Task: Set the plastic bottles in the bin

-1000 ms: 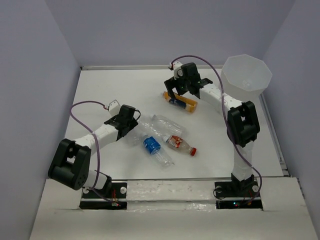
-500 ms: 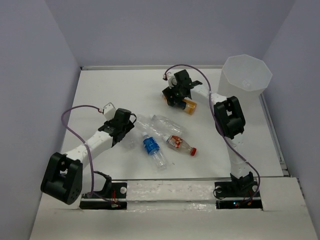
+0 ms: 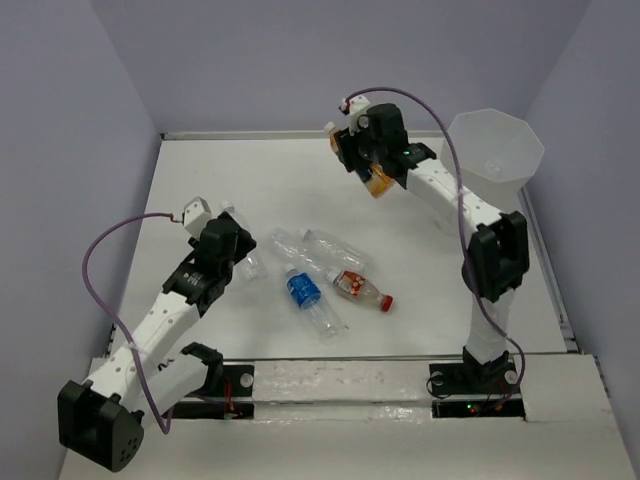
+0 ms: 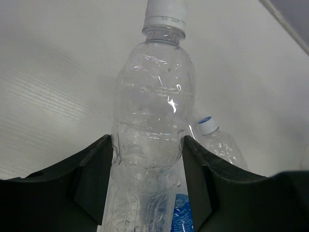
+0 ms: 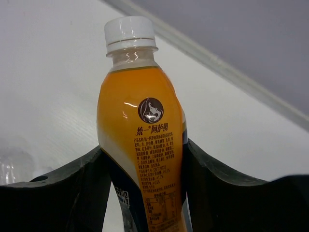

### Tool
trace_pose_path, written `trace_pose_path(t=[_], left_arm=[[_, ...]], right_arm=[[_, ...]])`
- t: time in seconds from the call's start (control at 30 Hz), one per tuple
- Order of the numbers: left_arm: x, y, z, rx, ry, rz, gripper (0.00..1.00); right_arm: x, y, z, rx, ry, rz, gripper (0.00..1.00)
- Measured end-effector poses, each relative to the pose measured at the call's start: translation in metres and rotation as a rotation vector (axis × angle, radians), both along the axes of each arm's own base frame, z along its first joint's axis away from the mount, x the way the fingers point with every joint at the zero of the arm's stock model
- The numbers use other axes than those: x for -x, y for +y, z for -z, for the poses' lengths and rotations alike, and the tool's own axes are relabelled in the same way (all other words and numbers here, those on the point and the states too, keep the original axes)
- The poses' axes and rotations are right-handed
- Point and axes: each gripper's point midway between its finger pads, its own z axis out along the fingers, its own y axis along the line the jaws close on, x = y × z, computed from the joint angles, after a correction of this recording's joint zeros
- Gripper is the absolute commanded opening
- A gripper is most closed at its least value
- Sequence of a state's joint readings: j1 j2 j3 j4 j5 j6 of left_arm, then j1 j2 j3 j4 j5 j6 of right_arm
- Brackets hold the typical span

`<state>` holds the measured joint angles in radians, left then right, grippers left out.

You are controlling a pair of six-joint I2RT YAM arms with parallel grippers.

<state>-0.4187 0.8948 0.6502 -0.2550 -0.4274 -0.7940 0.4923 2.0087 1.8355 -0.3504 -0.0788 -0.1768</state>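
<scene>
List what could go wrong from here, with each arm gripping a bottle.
1. The right gripper clasps the orange bottle around its middle; it could tip out before reaching the bin.
2. The clear bottle in the left gripper looks thin and crumpled; it might slip free.

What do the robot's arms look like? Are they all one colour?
No, two colours. The left arm and right arm are white tubes joined by chunky black joints. A thin purple cable loops alongside each one. At the tips sit broad, matte black fingers with slanted edges.
</scene>
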Motion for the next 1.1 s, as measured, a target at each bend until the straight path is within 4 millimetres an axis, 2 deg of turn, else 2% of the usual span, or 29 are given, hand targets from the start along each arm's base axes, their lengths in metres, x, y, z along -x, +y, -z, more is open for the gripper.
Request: trace_pose_path(t=[0.03,0.07,0.13,0.17,0.2,0.23,0.27,0.33,0.4,0.43,0.47,0.5,0.53,0.6,0.63,0.67,0.7,0.73,0.77,0.8,0.83,0.9,1.03,1.07,1.1], left_arm=[[0.000,0.000,-0.011,0.007,-0.033,0.007,0.22],[0.000,0.000,-0.018,0.013,-0.053,0.011,0.22],[0.000,-0.002,-0.037,0.026,-0.103,0.027,0.22],[0.000,-0.003,-0.045,0.033,-0.122,0.036,0.22],[0.000,-0.004,-0.051,0.037,-0.135,0.045,0.21],[-0.001,-0.006,-0.060,0.044,-0.153,0.056,0.21],[-0.002,-0.008,-0.068,0.049,-0.168,0.066,0.21],[-0.003,-0.011,-0.080,0.059,-0.192,0.085,0.20],[-0.005,-0.016,-0.096,0.072,-0.225,0.109,0.19],[-0.007,-0.019,-0.107,0.083,-0.247,0.124,0.19],[-0.008,-0.021,-0.114,0.089,-0.262,0.135,0.19],[-0.010,-0.025,-0.129,0.101,-0.295,0.152,0.18],[-0.012,-0.028,-0.134,0.106,-0.303,0.161,0.18],[-0.017,-0.036,-0.156,0.119,-0.340,0.188,0.18],[-0.020,-0.041,-0.169,0.126,-0.363,0.203,0.18],[-0.025,-0.047,-0.181,0.130,-0.380,0.221,0.18],[-0.028,-0.054,-0.197,0.134,-0.406,0.240,0.18],[-0.032,-0.062,-0.210,0.137,-0.428,0.257,0.18],[-0.034,-0.067,-0.219,0.143,-0.445,0.269,0.18],[-0.036,-0.079,-0.238,0.149,-0.475,0.297,0.18],[-0.039,-0.085,-0.244,0.144,-0.479,0.307,0.18],[-0.045,-0.109,-0.280,0.154,-0.546,0.347,0.18],[-0.051,-0.154,-0.323,0.163,-0.630,0.414,0.18],[-0.052,-0.169,-0.334,0.169,-0.652,0.432,0.18],[-0.054,-0.177,-0.339,0.168,-0.663,0.441,0.18]], right_arm=[[0.004,-0.006,-0.041,-0.045,-0.086,0.025,0.41],[0.009,-0.012,-0.070,-0.071,-0.144,0.040,0.41],[0.025,-0.037,-0.165,-0.171,-0.347,0.103,0.40],[0.032,-0.048,-0.196,-0.207,-0.413,0.121,0.40],[0.042,-0.069,-0.244,-0.275,-0.525,0.162,0.40],[0.051,-0.090,-0.275,-0.320,-0.600,0.198,0.40],[0.057,-0.119,-0.304,-0.362,-0.672,0.256,0.40],[0.060,-0.177,-0.333,-0.408,-0.776,0.384,0.40],[0.056,-0.244,-0.336,-0.427,-0.827,0.553,0.40],[0.055,-0.262,-0.333,-0.436,-0.836,0.595,0.40],[0.049,-0.283,-0.320,-0.439,-0.826,0.647,0.41],[0.041,-0.294,-0.304,-0.432,-0.797,0.678,0.44],[0.031,-0.303,-0.281,-0.431,-0.751,0.708,0.46],[0.013,-0.316,-0.231,-0.421,-0.647,0.758,0.58],[0.010,-0.319,-0.221,-0.419,-0.626,0.771,0.65],[0.006,-0.324,-0.197,-0.413,-0.576,0.793,0.73],[0.005,-0.327,-0.174,-0.410,-0.528,0.812,0.86],[0.006,-0.329,-0.162,-0.408,-0.503,0.822,0.95],[0.007,-0.330,-0.157,-0.418,-0.489,0.831,0.95],[0.009,-0.330,-0.151,-0.418,-0.477,0.835,0.99],[0.013,-0.330,-0.150,-0.424,-0.471,0.838,0.99],[0.021,-0.329,-0.157,-0.441,-0.481,0.838,0.99],[0.051,-0.323,-0.201,-0.504,-0.555,0.809,0.95],[0.065,-0.321,-0.216,-0.524,-0.581,0.803,0.93],[0.073,-0.321,-0.224,-0.534,-0.595,0.803,0.85]])
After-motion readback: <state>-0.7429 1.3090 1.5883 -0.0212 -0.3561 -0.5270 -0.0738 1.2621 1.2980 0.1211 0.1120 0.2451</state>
